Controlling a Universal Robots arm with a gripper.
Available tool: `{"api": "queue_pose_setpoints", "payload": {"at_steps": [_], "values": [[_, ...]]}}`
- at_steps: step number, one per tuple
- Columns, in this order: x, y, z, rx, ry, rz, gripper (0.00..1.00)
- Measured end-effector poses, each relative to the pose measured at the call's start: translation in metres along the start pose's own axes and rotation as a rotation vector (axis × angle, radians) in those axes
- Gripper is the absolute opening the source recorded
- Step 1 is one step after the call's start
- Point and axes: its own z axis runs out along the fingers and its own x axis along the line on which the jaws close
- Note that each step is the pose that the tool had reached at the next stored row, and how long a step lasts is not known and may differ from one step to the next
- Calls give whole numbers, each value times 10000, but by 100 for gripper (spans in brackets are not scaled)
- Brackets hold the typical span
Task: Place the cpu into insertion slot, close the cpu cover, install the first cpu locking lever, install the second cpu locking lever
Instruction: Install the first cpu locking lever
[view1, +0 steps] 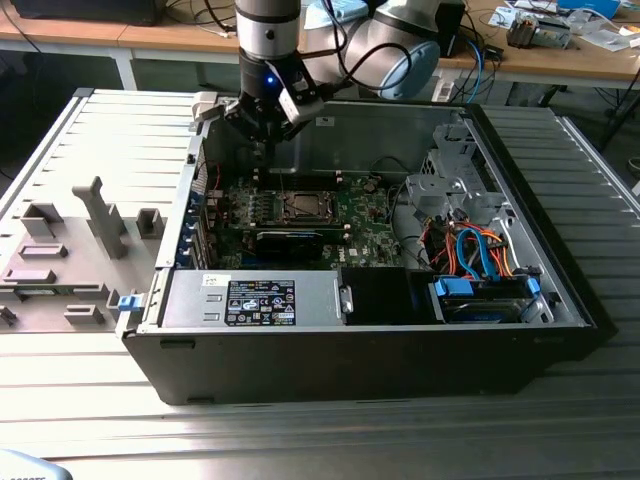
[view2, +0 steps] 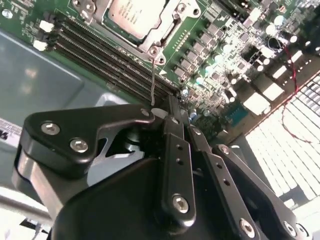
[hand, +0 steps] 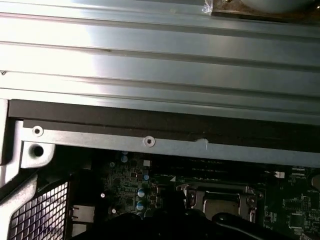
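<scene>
cpu (view2: 134, 14) lies in the insertion slot (view1: 305, 208) on the green board, cpu cover (view2: 165, 31) down around it | claw (view2: 172, 112) pressed together, holding nothing, above the board near the case's back wall (view1: 400, 135)

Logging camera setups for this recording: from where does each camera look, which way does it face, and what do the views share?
Exterior view: off the arm, looking down into the open black computer case; the grey arm's black gripper hangs over the green circuit board.
Second wrist view: on the arm, looking past the shut black gripper at the silvery-grey square cpu under its silvery metal cpu cover.
First wrist view: on the arm, facing down over the ribbed silvery table top, the case's rim and the board.
All three show the cpu.
</scene>
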Motion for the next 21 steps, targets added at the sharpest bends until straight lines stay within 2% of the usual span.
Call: {"api": "queue_pose_setpoints", "payload": {"at_steps": [2,6,14,19,21], "values": [[-72,-8,34,1,6,-21,11],[-285,-29,70,-4,50,-44,11],[-315,-38,228,-2,71,-112,11],[-408,-45,332,-3,79,-111,11],[-411,-41,368,-2,82,-110,11]]}}
